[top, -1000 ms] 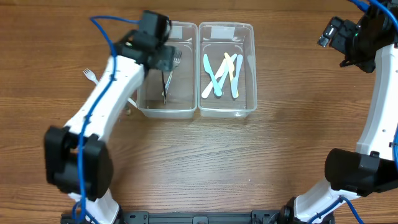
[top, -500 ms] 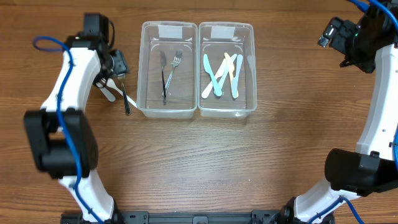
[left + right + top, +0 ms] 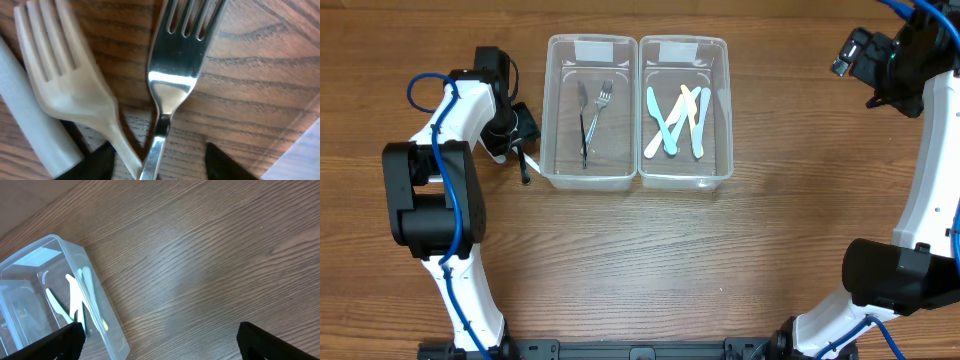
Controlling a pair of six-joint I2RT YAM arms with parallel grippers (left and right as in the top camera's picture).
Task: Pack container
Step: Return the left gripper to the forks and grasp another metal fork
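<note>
Two clear containers stand side by side at the back of the table. The left container (image 3: 560,172) holds a metal knife (image 3: 583,125) and a metal fork (image 3: 600,105). The right container (image 3: 725,120) holds several pastel plastic pieces of cutlery (image 3: 675,120). My left gripper (image 3: 517,137) is low over the table, just left of the left container. In the left wrist view it (image 3: 159,162) is open, with one jaw on each side of the crossed handles of a metal fork (image 3: 180,65) and a white plastic fork (image 3: 70,85). My right gripper (image 3: 172,340) is open and empty, high at the back right.
A white handle (image 3: 25,125) lies at the left of the two forks. A dark handle (image 3: 525,168) sticks out below my left gripper, close to the left container's wall. The right container's corner (image 3: 100,315) shows in the right wrist view.
My left arm has swung from above the left container out to the cutlery on the table at its left, then closed in low on it. The right arm has not moved.
</note>
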